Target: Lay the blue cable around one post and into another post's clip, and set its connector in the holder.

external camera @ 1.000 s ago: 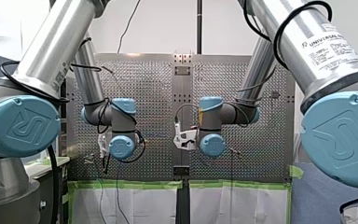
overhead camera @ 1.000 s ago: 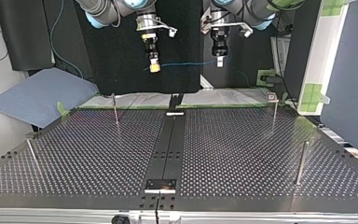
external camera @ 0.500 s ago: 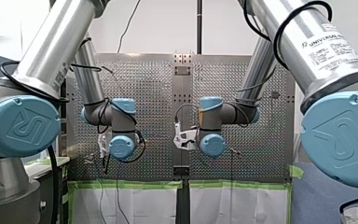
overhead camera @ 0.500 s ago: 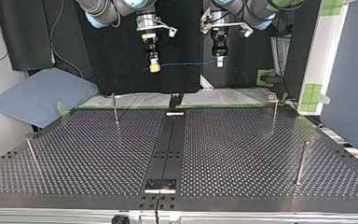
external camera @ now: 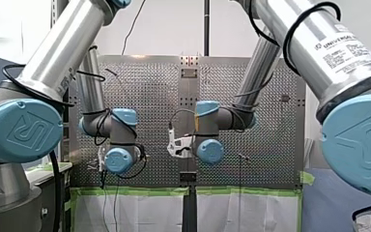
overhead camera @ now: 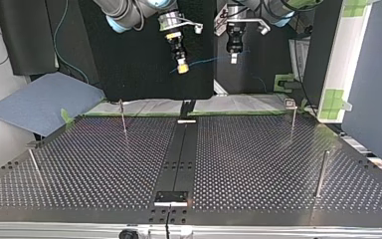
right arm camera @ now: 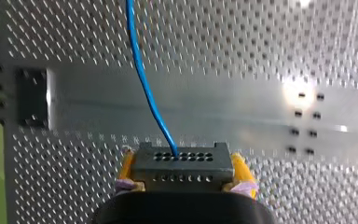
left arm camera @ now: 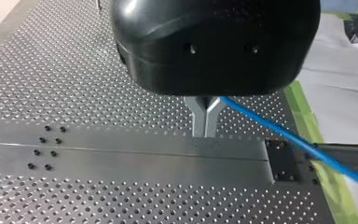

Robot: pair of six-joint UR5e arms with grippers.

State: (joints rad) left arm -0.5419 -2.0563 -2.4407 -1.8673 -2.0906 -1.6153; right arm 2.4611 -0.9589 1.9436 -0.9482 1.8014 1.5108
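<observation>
Front view: the silver tube of my right arm carries a white label (external camera: 340, 42) headed "UNIVERSAL ROBOTS", with finer print below it too small to read, and the blue joint caps (external camera: 23, 131) bear an embossed monogram. Right wrist view: my right gripper (right arm camera: 182, 159) clamps its yellow pads (right arm camera: 127, 167) on the 2 short ends of the black connector (right arm camera: 182, 169), whose face shows 2 rows of small holes. The blue cable (right arm camera: 142, 74) leaves the upper row and runs ahead over the perforated table (right arm camera: 261, 42). Left wrist view: my left gripper (left arm camera: 206, 122), black with metal fingers (left arm camera: 199, 116), is closed on the cable, which passes out sideways above a black plate (left arm camera: 282, 161) set at the end of the table's smooth central strip (left arm camera: 121, 158). Top view: both grippers hang in the air near the table's far side with the cable slung between them, clear of the 4 thin upright posts (overhead camera: 123, 115). Green tape (overhead camera: 331, 102) marks a white panel at the view's right, a blue cloth (overhead camera: 40, 102) lies off the table at its left, and a dark curtain (overhead camera: 129, 64) stands behind the grippers
</observation>
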